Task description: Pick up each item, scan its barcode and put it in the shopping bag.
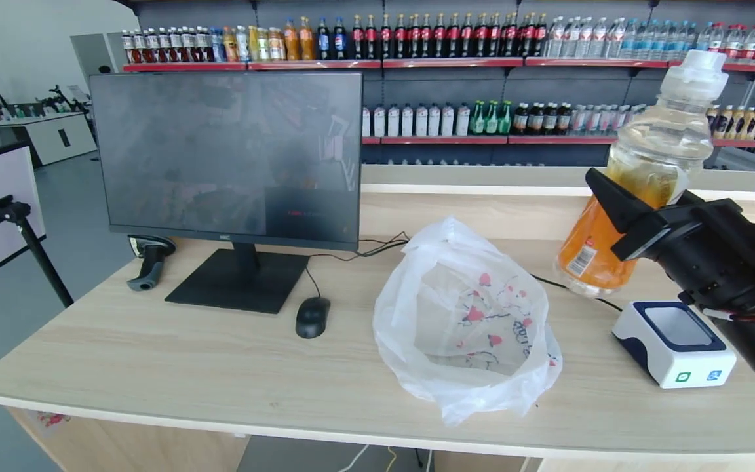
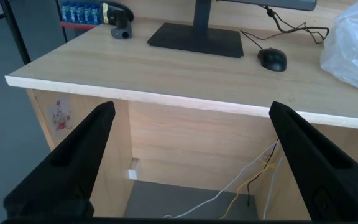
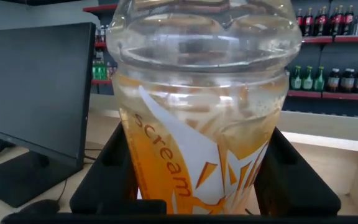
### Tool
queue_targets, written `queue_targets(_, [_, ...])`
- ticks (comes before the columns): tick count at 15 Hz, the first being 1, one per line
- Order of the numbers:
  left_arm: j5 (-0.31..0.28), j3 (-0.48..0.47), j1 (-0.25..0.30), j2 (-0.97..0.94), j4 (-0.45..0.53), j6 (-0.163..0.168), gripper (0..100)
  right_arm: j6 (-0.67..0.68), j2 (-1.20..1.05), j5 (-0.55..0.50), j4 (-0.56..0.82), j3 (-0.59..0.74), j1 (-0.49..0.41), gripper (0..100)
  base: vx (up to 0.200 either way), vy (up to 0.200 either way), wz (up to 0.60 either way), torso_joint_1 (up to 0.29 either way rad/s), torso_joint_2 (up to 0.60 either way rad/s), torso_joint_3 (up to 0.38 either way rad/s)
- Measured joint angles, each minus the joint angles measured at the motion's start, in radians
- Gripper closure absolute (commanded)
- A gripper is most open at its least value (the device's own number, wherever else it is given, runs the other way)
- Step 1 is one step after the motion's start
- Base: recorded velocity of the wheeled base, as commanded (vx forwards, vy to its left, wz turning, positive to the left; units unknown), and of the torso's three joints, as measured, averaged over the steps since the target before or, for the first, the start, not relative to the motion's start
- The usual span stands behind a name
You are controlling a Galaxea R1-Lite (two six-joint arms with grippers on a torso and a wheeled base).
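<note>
Right pincer (image 1: 603, 213) around the tilted orange-drink bottle (image 1: 653, 157), near the scanner (image 1: 672, 341)

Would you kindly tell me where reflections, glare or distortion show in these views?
Head view: the black flat monitor mirrors the room faintly; the red drink shelves bow slightly. Right wrist view: the clear plastic bottle of orange drink warps the background behind it. Left wrist view: even light on the pale wooden counter, no glare.
</note>
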Motion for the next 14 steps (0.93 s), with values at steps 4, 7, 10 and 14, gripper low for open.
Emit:
queue_targets(4, [0.000, 0.000, 0.000, 0.000, 0.000, 0.000, 0, -0.007, 0.002, -0.002, 0.000, -0.005, 0.011, 100, 0.000, 0.000, 0.00, 0.000, 0.00, 0.000])
queue_targets(7, [0.000, 0.000, 0.000, 0.000, -0.001, -0.002, 0, -0.007, 0.056, -0.002, -0.004, -0.058, 0.027, 100, 0.000, 0.000, 0.00, 0.000, 0.00, 0.000])
queue_targets(10, [-0.001, 0.000, 0.000, 0.000, -0.001, -0.002, 0, -0.001, 0.159, 0.001, -0.001, -0.148, 0.066, 100, 0.000, 0.000, 0.00, 0.000, 0.00, 0.000])
queue_targets(14, [0.000, 0.000, 0.000, 0.000, -0.003, -0.002, 0, 0.006, 0.311, 0.003, -0.001, -0.285, 0.116, 100, 0.000, 0.000, 0.00, 0.000, 0.00, 0.000])
